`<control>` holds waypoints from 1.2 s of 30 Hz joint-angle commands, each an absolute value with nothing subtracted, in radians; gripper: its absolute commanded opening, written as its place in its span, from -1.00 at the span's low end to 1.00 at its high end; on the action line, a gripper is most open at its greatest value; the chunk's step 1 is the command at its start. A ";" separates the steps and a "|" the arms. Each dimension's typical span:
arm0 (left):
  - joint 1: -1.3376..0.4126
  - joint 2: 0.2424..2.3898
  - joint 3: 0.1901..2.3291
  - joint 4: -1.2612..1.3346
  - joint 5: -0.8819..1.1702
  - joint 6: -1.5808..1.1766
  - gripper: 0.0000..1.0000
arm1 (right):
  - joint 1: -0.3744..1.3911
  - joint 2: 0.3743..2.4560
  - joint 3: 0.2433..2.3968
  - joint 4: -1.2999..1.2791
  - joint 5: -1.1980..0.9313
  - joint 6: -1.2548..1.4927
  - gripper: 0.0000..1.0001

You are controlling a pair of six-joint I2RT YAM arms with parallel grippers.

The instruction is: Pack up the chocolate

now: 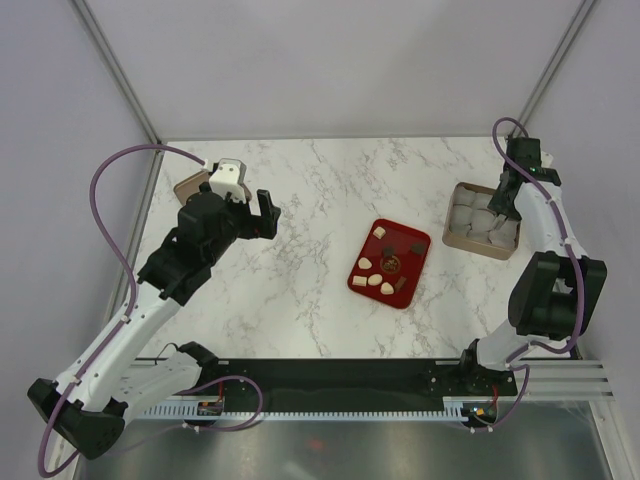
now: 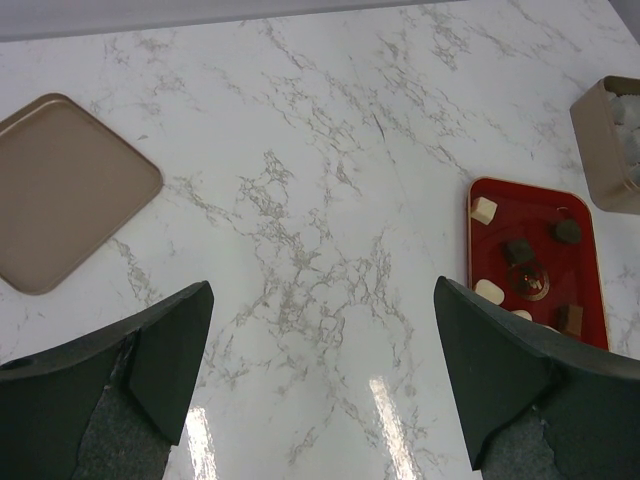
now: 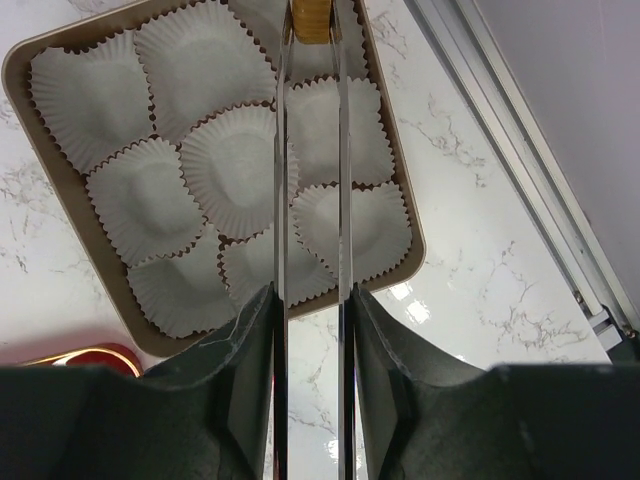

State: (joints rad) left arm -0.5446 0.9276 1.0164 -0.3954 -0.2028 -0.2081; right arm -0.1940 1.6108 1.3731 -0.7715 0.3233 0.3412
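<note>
Evidently this is the placing step. The right gripper is closed on a pair of slim metal tweezers, its pads pressing the two blades until only a narrow gap is left. At the tips, at twelve o'clock in the wrist view, a tan chocolate sits pinched between them. Tweezers suit a sweet this small, which the broad fingers could hardly pick cleanly.

The piece hangs over the far row of the box, which is lined with white paper cups, presumably one cup per sweet. The cups that show look empty, so the packing seems barely begun. I cannot tell whether the piece already touches a cup.

Seen from above, the box lies at about two o'clock from the red tray, within the right arm's easy reach. The other chocolates, cream and dark, lie spread apart on that tray, which leaves room for the tweezer tips around each one.

The left gripper is spread wide and holds nothing. It hangs over the marble table at about ten o'clock from the tray, clear of the work. The tan lid lies flat farther out in the same direction, likely set aside so the box is open.

Next, I judge, the piece needs lowering into a cup before the blades ease apart. Released too high, it could tip the light paper.
</note>
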 commanded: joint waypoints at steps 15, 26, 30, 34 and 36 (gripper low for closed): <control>-0.538 0.914 1.049 -0.376 -0.212 -0.219 0.99 | -0.183 1.519 1.486 -0.798 0.226 0.365 -0.09; -0.538 0.940 1.045 -0.376 -0.229 -0.212 0.99 | 0.253 1.358 1.424 -0.839 0.192 0.301 -0.09; -0.538 0.950 1.043 -0.377 -0.256 -0.203 0.99 | 0.424 1.292 1.362 -0.842 0.219 0.273 -0.07; -0.538 0.950 1.043 -0.377 -0.264 -0.201 0.99 | 0.486 1.259 1.245 -0.807 0.183 0.218 0.00; -0.538 0.950 1.045 -0.376 -0.265 -0.198 0.99 | 0.492 1.265 1.207 -0.781 0.158 0.212 0.00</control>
State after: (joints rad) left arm -0.5446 0.9504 1.0164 -0.3954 -0.2325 -0.2077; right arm 0.4854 1.2705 1.2621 -0.8211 0.1810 0.2550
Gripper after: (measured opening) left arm 0.993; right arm 0.499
